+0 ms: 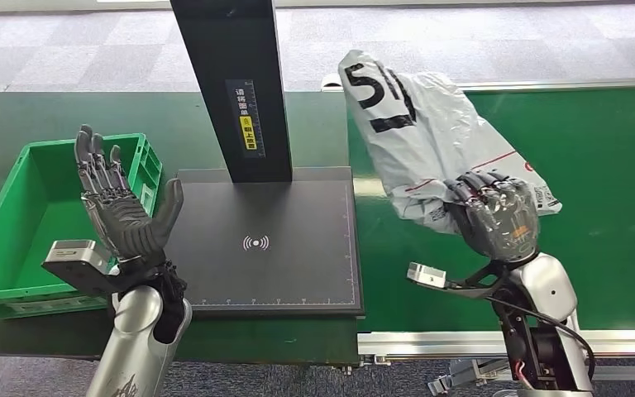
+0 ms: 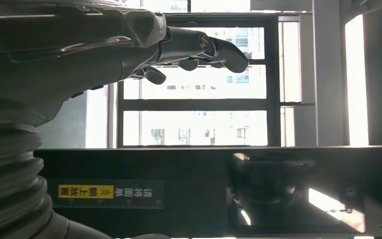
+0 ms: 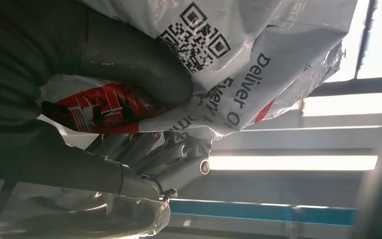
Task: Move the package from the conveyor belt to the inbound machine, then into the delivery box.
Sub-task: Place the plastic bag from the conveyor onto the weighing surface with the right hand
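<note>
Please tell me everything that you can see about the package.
The package is a soft grey-white plastic mailer, crinkled, with big black print, red marks and a QR code. The right hand grips its near end, with the fingers wrapped round it. It slants up over the green belt, beside the black machine.

The head view looks forward and down from high on the robot, taking in the green crate [image 1: 16, 207], scanner platform [image 1: 269, 240] and conveyor belt [image 1: 595, 165]. The left wrist view sits close behind the left hand [image 2: 79, 45], facing the black post [image 2: 179, 191] and windows. The right wrist view presses close against the package [image 3: 238, 55]; both wrist views are turned.
</note>
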